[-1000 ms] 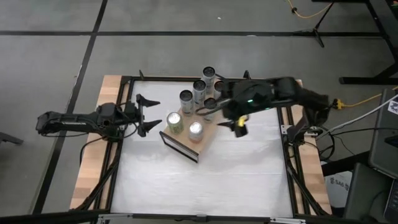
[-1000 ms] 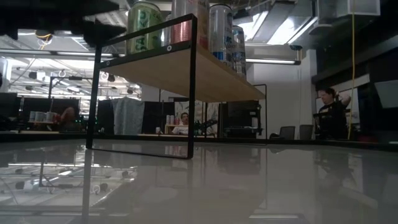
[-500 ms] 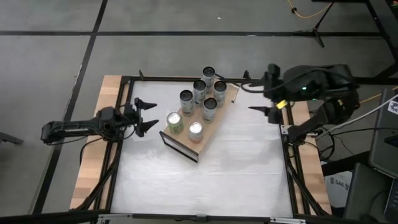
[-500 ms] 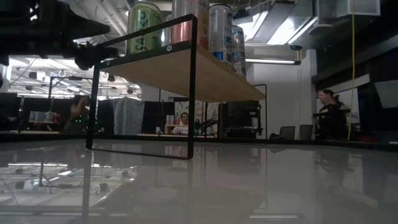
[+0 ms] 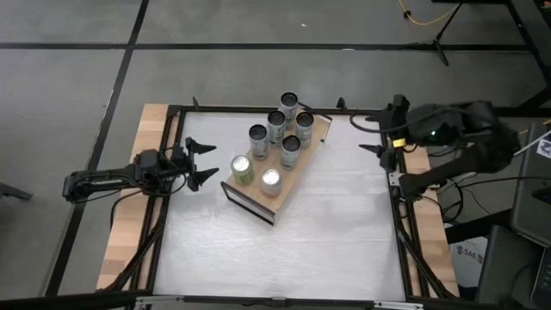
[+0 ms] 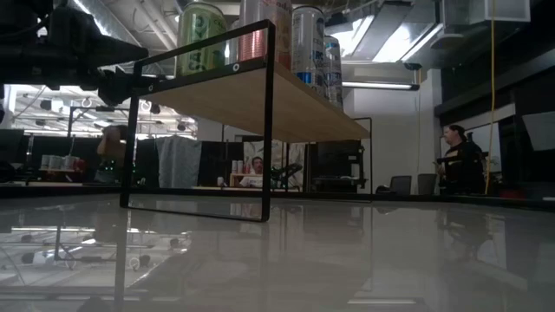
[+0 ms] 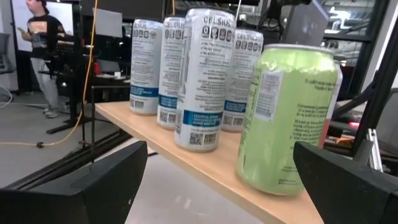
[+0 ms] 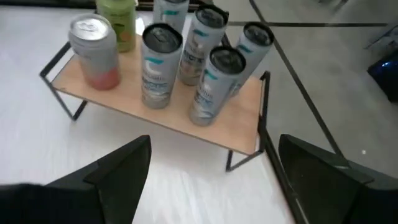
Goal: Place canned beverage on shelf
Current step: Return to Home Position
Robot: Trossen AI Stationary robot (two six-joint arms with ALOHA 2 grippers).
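Seven cans (image 5: 276, 120) stand upright on the shelf (image 5: 293, 176), far-centre on the surface (image 5: 344, 241), so nothing seems left to carry. The left claw (image 5: 205, 160) hangs spread and empty just left of it. The right claw (image 5: 372, 134), likewise spread, sits at the right edge, clear of the cans.
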